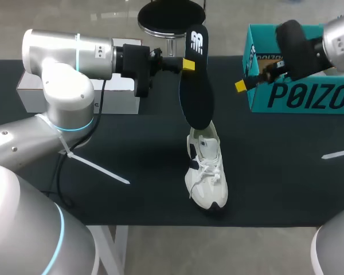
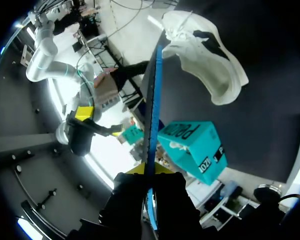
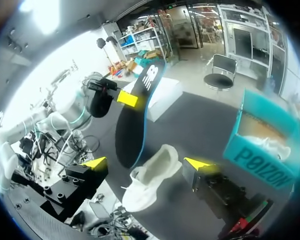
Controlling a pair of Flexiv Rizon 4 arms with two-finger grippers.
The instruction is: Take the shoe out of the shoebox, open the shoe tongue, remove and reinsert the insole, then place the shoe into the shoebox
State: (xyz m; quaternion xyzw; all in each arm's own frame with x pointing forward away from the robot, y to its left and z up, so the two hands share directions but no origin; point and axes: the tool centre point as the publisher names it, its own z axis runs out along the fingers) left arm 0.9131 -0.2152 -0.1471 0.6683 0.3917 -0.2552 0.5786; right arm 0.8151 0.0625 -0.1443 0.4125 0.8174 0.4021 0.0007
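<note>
A white sneaker [image 1: 206, 169] stands upright on the black table [image 1: 286, 183], toe toward the front edge. My left gripper [image 1: 186, 65] is shut on the upper part of a black insole [image 1: 196, 86]. The insole hangs tilted, its lower end at the sneaker's opening. In the left wrist view the insole [image 2: 152, 110] shows edge-on between my fingers [image 2: 149, 170], with the sneaker [image 2: 210, 60] ahead. My right gripper [image 1: 253, 79] stands open in front of the teal shoebox [image 1: 298, 94]. In its own view the right gripper [image 3: 147, 163] holds nothing, and the sneaker [image 3: 150, 175] and insole [image 3: 135, 115] lie ahead.
The open shoebox [image 3: 265, 145] at the back right holds something white inside. A grey-white block [image 1: 28, 91] sits at the back left behind my left arm. White cable-tie ends stick out from my arms.
</note>
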